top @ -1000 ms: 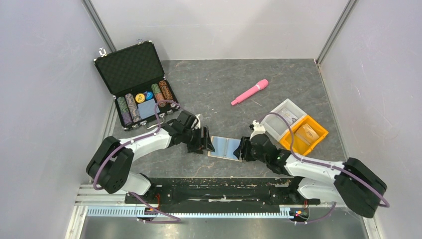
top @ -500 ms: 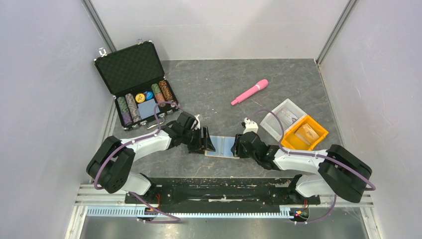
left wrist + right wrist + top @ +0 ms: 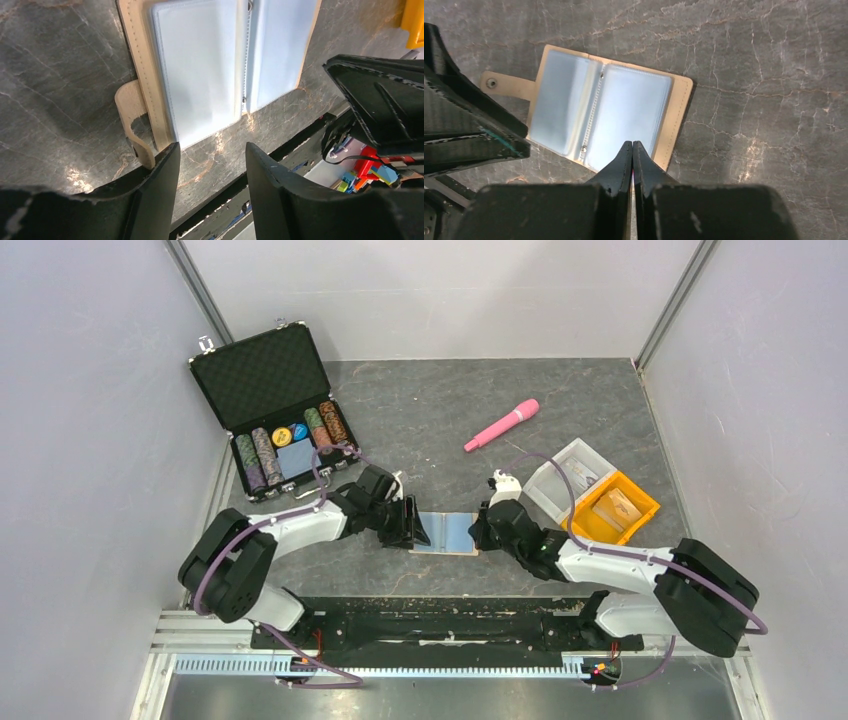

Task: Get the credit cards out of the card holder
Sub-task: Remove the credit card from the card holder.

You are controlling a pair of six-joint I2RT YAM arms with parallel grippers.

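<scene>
1 open card holder (image 3: 447, 533) between left fingers (image 3: 155, 195), apart, and right fingers (image 3: 619, 167), together.

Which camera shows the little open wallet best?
Right wrist view: almost the whole card holder lies open, snap tab and sleeves clear. Left wrist crops it; the top view shows it small.

card holder (image 3: 145, 85): far edge was cut off by frame | sleeves (image 3: 624, 115): clouded, contents could not be told | overhead: its ends lay hidden under left fingers (image 3: 410, 525), right fingers (image 3: 482, 532)
</scene>
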